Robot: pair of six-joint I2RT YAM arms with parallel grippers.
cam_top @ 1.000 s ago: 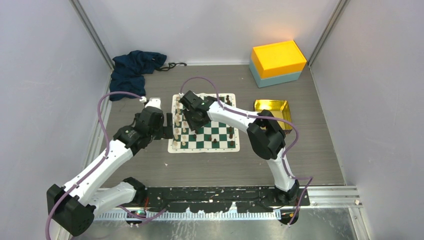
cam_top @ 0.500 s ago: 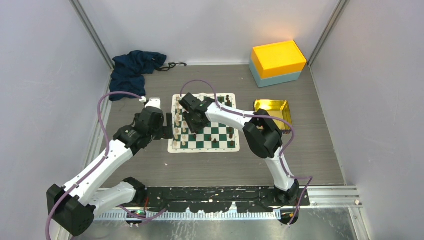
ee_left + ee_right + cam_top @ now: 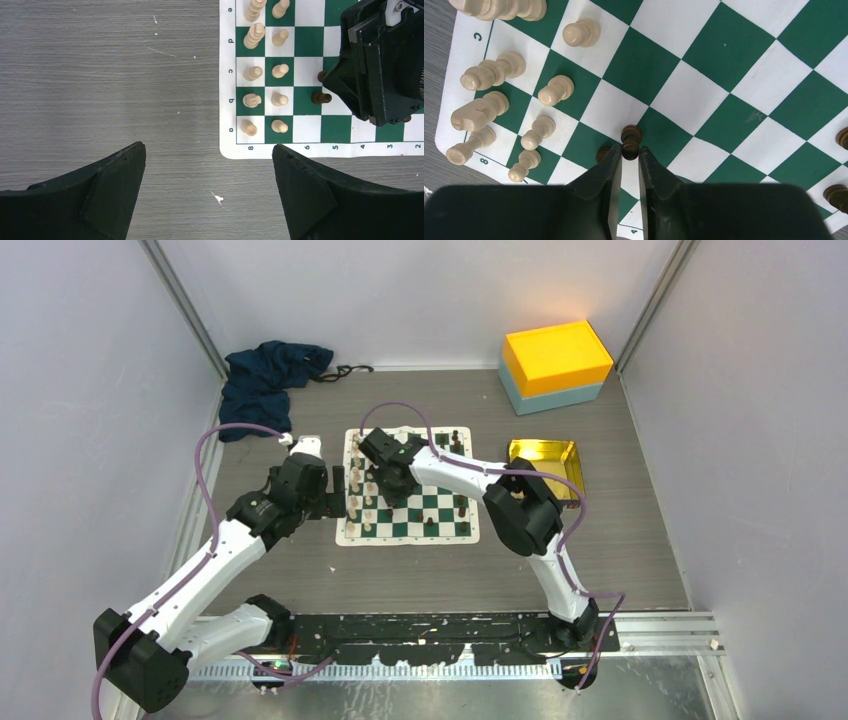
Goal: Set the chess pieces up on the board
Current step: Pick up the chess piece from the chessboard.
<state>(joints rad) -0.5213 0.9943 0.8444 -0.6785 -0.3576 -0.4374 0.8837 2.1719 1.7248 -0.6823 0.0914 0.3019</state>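
Observation:
The green and white board [image 3: 344, 534] lies mid-table. Cream pieces [image 3: 360, 490] stand in two rows along its left side, also in the left wrist view [image 3: 252, 73] and the right wrist view [image 3: 480, 111]. A few dark pieces [image 3: 461, 506] stand scattered on the right half. My right gripper [image 3: 629, 150] is low over the board, shut on a dark pawn [image 3: 631, 136] at its fingertips. A second dark piece [image 3: 601, 153] stands just left of it, partly hidden. My left gripper [image 3: 208, 149] is open and empty above the bare table, off the board's near-left corner.
An orange and teal box [image 3: 555, 366] stands at the back right. A gold tray [image 3: 545, 454] lies right of the board. A dark blue cloth [image 3: 265, 375] lies at the back left. Walls close in the table on three sides.
My right gripper has dropped slightly and closed over the board. The left arm has not moved.

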